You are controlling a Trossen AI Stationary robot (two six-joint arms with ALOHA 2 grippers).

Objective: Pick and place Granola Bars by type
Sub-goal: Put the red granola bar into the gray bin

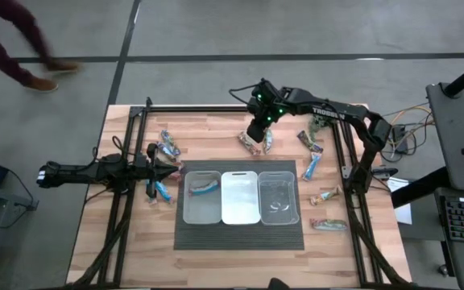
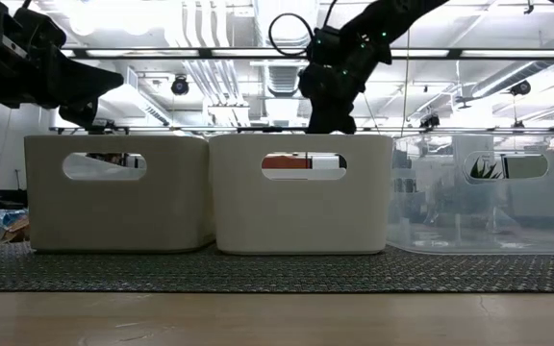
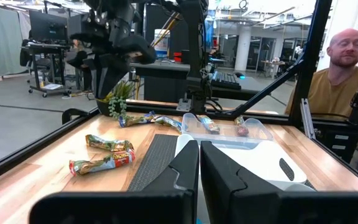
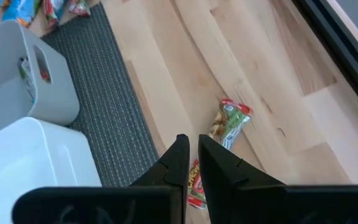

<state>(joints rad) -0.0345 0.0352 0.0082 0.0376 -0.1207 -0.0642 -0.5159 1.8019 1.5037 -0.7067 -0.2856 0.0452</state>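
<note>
- Right gripper (image 1: 253, 142) hangs above the far table edge behind the bins, fingers nearly together, nothing visibly held.
- Green-red granola bar (image 4: 230, 124) lies on wood just beside it.
- Left gripper (image 1: 170, 167) left of the left bin (image 1: 187, 211), fingers (image 3: 185, 167) nearly together, empty.

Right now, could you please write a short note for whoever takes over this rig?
Left gripper: shut and empty, at the left bin's outer side.
Right gripper: nearly closed, holding nothing, above two bars behind the bins.
Done: one bar lies in the left bin; middle bin looks empty; right bin contents unclear.
Left: loose bars left of the bins, the pair under the right gripper, and several on the right side.
</note>
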